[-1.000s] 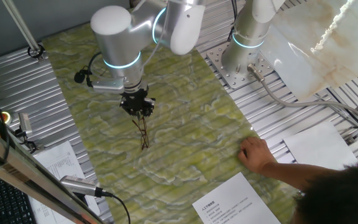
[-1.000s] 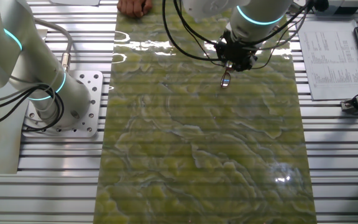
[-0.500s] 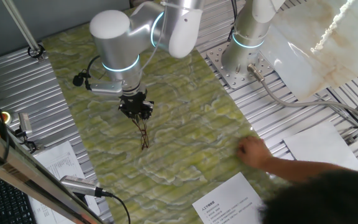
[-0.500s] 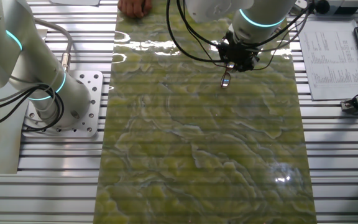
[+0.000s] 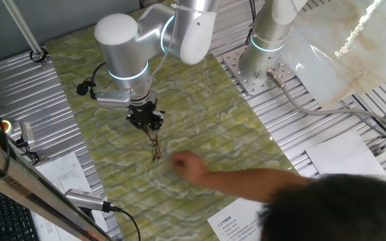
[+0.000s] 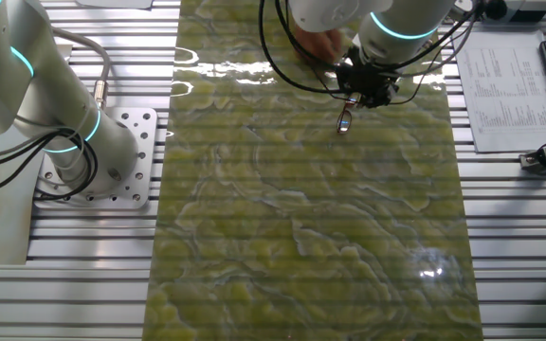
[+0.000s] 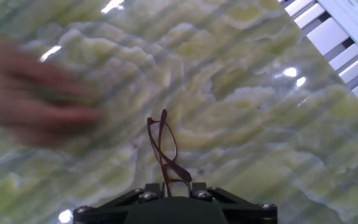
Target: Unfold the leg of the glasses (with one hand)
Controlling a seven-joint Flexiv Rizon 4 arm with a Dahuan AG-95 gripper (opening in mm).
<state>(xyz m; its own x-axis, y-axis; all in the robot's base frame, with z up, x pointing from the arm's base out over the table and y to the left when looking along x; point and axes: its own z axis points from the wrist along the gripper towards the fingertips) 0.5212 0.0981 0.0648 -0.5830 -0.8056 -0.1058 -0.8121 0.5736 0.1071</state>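
Note:
The glasses (image 5: pixel 155 146) have a thin reddish-brown wire frame and hang from my gripper (image 5: pixel 146 120) above the green marbled mat (image 5: pixel 200 127). In the hand view the glasses (image 7: pixel 164 152) run away from the jaws, and the gripper (image 7: pixel 169 185) is shut on their near end. In the other fixed view the gripper (image 6: pixel 361 87) holds the glasses (image 6: pixel 345 120) pointing down at the mat (image 6: pixel 301 218). A person's bare hand (image 5: pixel 189 165) reaches in close to the right of the glasses; it is blurred at the left of the hand view (image 7: pixel 33 93).
A second silver arm's base (image 5: pixel 263 57) stands on a plate at the mat's far side. Papers (image 5: pixel 243 217) lie at the near edge, under the person's arm (image 5: pixel 260 184). Ribbed metal table (image 5: pixel 32 94) surrounds the mat. A keyboard and sheet (image 6: pixel 505 85) lie to one side.
The person's hand has moved from the mat's edge across the mat to just beside the hanging glasses. My gripper has shifted slightly, still holding the glasses.

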